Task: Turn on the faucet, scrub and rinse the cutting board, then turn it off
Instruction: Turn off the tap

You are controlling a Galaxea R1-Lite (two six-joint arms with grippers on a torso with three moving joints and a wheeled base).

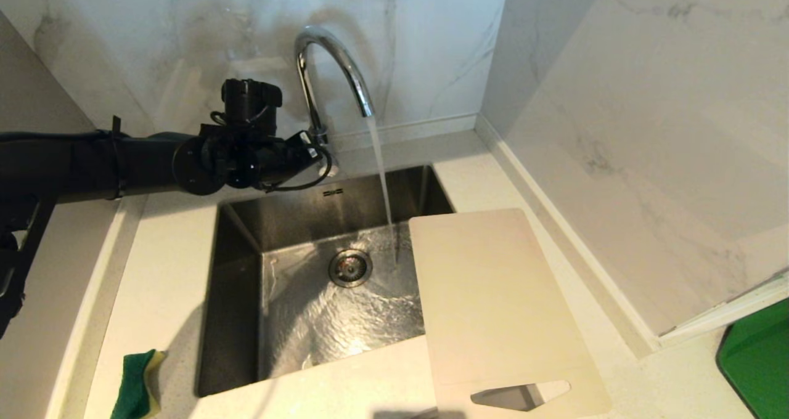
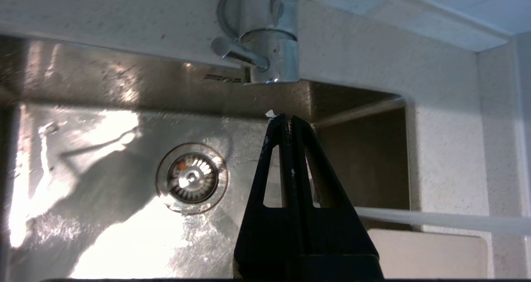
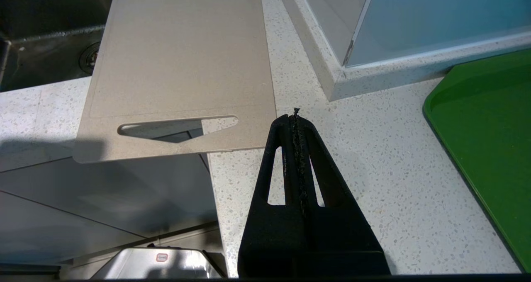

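We have the faucet (image 1: 336, 74) running (left hand (image 1: 314, 151) pressed together by its base), while the cutting board (image 1: 493, 302) lies unscrubbed across the sink's (image 1: 234, 296) right side on the bench (image 1: 166, 283)

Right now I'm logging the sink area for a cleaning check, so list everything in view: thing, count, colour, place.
faucet: one, chrome, behind the sink, water running from its spout
sink: one, steel, set in the countertop, wet floor
drain: one, metal, in the sink floor
cutting board: one, beige-white, lying over the sink's right edge and the countertop, handle cutout toward the front edge
sponge: one, green and yellow, on the countertop left of the sink
tray: one, green, far right on the countertop
countertop: one, pale speckled, around the sink
left claw: one, black, shut, empty, just short of the faucet base
right claw: one, black, shut, empty, above the countertop beside the board's handle end
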